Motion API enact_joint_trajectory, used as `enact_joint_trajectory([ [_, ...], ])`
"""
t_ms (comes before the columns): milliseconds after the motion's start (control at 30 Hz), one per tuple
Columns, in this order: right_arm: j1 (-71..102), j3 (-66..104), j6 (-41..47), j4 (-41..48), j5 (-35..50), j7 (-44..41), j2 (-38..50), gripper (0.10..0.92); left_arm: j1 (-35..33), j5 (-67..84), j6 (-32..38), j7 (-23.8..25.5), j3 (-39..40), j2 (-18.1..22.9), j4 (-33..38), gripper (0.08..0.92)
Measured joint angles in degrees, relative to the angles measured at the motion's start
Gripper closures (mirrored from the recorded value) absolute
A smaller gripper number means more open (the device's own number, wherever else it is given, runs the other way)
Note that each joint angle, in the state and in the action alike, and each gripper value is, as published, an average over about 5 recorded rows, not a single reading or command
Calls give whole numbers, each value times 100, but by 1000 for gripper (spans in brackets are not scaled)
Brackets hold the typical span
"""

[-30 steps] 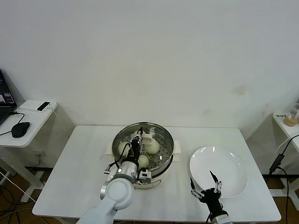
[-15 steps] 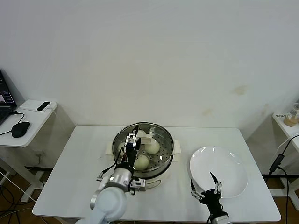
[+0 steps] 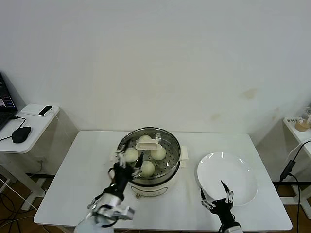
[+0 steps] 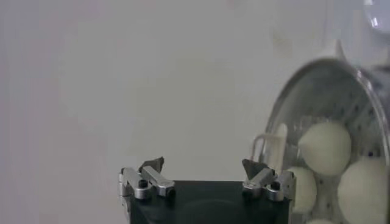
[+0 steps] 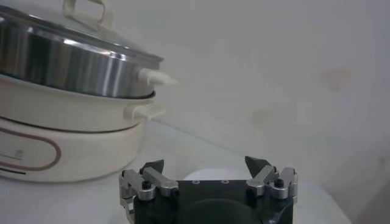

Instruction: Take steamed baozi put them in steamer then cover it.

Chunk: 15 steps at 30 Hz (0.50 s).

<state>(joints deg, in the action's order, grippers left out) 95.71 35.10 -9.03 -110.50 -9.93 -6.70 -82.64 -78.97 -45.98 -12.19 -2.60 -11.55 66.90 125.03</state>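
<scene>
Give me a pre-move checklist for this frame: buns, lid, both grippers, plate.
1. Baozi in steamer: four baozi visible through the glass: ok.
2. Cover on the steamer: appears seated on the rim, handle at centre: ok.
3. Left gripper free of the cover: open, beside the steamer's left edge, holding nothing: ok.
4. Right gripper idle: open, at the near rim of the plate, holding nothing: ok.
5. Plate cleared of buns: none left: ok.

Head view high, facing down over table (image 3: pixel 73 160), both wrist views low, close, sharing the steamer (image 3: pixel 148 158)
</scene>
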Motion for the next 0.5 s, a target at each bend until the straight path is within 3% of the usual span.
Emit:
enact_joint_trajectory([
  [267, 73, 28, 32, -41, 116, -45, 109, 203, -1018, 2885, 1042, -653, -1256, 180, -238, 177],
  [500, 150, 50, 70, -92, 343, -109, 207, 203, -1663, 4497, 1530, -979, -1815, 356, -460, 177],
])
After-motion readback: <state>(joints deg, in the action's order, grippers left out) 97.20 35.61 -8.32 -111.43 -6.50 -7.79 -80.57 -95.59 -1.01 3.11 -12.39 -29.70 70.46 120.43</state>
